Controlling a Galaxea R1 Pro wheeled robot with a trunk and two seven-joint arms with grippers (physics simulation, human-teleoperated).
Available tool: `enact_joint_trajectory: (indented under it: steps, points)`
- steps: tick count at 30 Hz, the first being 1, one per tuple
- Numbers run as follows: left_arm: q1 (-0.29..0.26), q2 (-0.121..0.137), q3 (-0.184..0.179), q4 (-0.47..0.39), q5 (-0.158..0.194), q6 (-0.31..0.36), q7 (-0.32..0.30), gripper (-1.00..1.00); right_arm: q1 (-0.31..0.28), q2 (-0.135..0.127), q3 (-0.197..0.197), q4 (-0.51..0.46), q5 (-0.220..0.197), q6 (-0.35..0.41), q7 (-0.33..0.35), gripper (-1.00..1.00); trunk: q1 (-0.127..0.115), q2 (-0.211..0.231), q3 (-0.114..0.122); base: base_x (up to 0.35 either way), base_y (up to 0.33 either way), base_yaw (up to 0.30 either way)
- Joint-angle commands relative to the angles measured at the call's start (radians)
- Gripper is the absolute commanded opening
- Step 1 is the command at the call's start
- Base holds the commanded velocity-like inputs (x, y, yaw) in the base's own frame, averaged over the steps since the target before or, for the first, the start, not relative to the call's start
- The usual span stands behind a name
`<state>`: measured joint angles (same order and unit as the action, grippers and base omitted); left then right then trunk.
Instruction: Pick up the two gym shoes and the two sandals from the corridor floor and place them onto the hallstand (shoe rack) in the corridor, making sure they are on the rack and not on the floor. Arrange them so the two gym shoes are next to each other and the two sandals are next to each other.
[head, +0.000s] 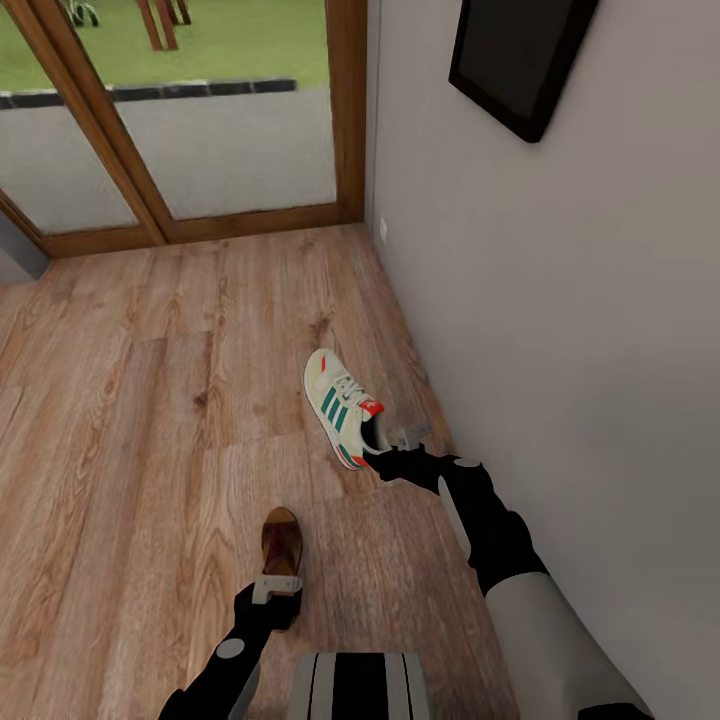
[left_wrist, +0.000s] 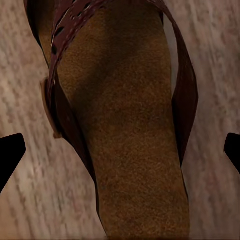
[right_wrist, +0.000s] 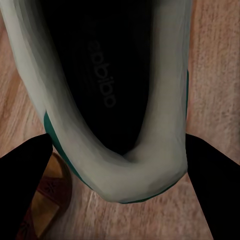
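A white gym shoe (head: 343, 407) with green stripes and a red tongue patch is held in the right gripper, off the corridor floor (head: 150, 400), close to the grey wall (head: 560, 330), its toe pointing toward the glass door (head: 200, 110). The right end effector (head: 378, 452) is at the shoe's heel; in the right wrist view its two dark fingers (right_wrist: 25, 165) flank the heel collar of the shoe (right_wrist: 140, 165) on both sides. A bit of brown sandal (right_wrist: 45, 200) shows just beside that heel in the same view.

Nearer the robot, a dark brown sandal (head: 282, 545) lies flat on the planks. The left end effector (head: 278, 590) hovers over its near end, fingers spread wide (their tips (left_wrist: 10, 150) sit well clear of the sandal's (left_wrist: 135, 150) edges), gripping nothing.
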<state>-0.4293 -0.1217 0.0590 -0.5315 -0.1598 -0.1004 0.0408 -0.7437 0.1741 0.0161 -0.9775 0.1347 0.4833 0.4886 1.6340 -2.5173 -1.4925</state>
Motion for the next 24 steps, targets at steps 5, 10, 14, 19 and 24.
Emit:
enact_joint_trajectory:
  steps: [5,10,14,19,24]
  points:
    - [0.000,-0.001,0.006,0.001,-0.011,-0.004,0.001,1.00,0.000,0.000,-0.001,-0.002,0.009,0.003,0.007,-1.00,0.000,0.000,-0.007,0.000,0.000,0.000]
    - [0.000,-0.001,0.005,0.001,-0.010,-0.006,-0.001,1.00,0.000,0.000,-0.002,-0.003,0.010,0.003,0.007,-1.00,0.001,-0.001,-0.016,0.000,0.000,0.000]
    - [0.000,0.000,0.004,0.001,-0.011,-0.005,-0.001,1.00,0.000,0.000,-0.002,-0.004,0.010,0.003,0.007,-1.00,0.001,-0.001,-0.016,0.000,0.000,0.000]
    - [0.000,0.000,0.005,0.001,-0.011,-0.005,-0.001,1.00,0.000,0.000,-0.002,-0.004,0.010,0.003,0.007,-1.00,0.002,-0.001,-0.024,0.000,0.000,0.000]
    - [0.000,0.000,0.004,0.002,-0.011,-0.006,-0.001,1.00,0.000,0.000,-0.002,-0.004,0.010,0.003,0.007,-1.00,0.003,-0.002,-0.036,0.000,0.000,0.000]
